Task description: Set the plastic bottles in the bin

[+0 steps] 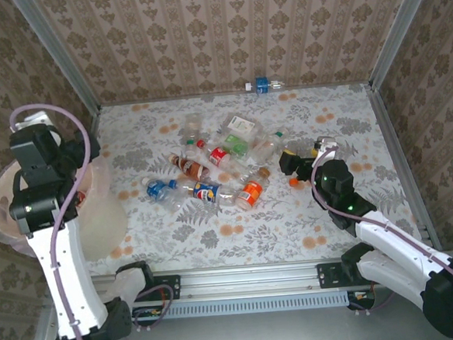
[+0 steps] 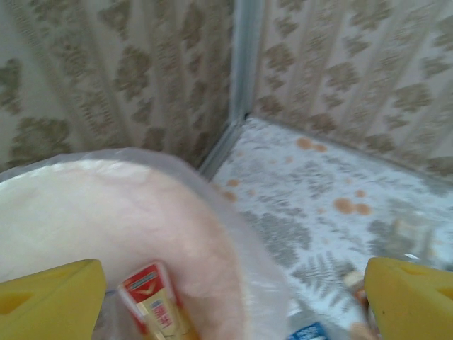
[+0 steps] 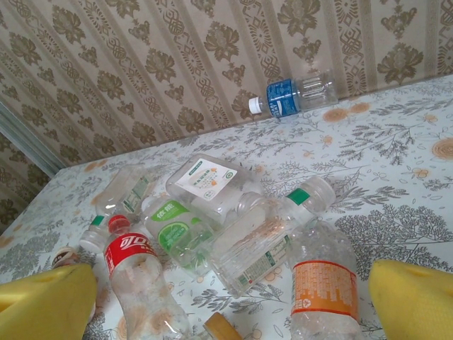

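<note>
From above, the bin (image 1: 109, 221) sits at nine o'clock, about ten bottles (image 1: 211, 171) lie piled mid-table beside the right claw (image 1: 288, 164), and one blue-labelled bottle (image 1: 262, 85) rests at twelve o'clock. The left wrist view shows the left claw (image 2: 230, 290) spread wide over the bin, with one red and yellow carton (image 2: 152, 301) inside. The right wrist view shows that claw's fingers apart, empty, with the pile at twelve o'clock.

Here's a tablecloth (image 1: 293, 227) of grey ferns and orange blossoms, brown damask wallpaper (image 1: 201, 32) rising on three sides, silver corner posts (image 1: 55, 50) at the seams, and a ribbed metal rail (image 1: 251, 302) along the near edge.
</note>
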